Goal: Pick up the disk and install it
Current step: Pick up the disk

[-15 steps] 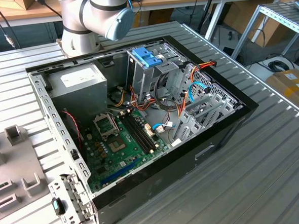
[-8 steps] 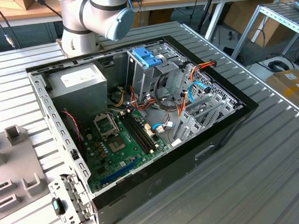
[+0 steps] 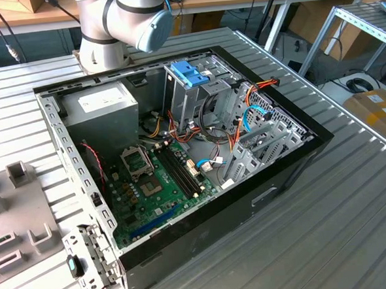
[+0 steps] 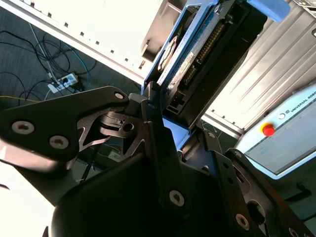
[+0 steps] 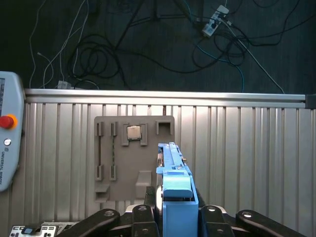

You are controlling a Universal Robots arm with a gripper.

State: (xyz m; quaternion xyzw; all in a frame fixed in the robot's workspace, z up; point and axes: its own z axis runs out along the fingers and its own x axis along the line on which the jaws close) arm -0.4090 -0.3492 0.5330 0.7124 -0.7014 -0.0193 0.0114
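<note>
The disk (image 5: 176,195), a flat drive in a bright blue carrier rail, is held edge-on between my gripper's black fingers (image 5: 142,217). My gripper (image 5: 176,219) is shut on it, and it hangs high above the ribbed metal table (image 5: 247,158). In the second wrist view the disk (image 4: 202,47) shows its dark circuit side and connector end, sticking out past the gripper (image 4: 180,131). In the exterior view the open computer case (image 3: 180,152) lies on the table, with a tall metal cage bearing a blue handle (image 3: 190,72) at its far side.
Inside the case are a grey power supply box (image 3: 102,103), the green motherboard (image 3: 159,182) and loose cables (image 3: 253,114). A grey fixture plate (image 5: 133,158) holding a square chip (image 5: 133,132) lies under the gripper. A pendant with a red button (image 5: 6,121) sits beside it.
</note>
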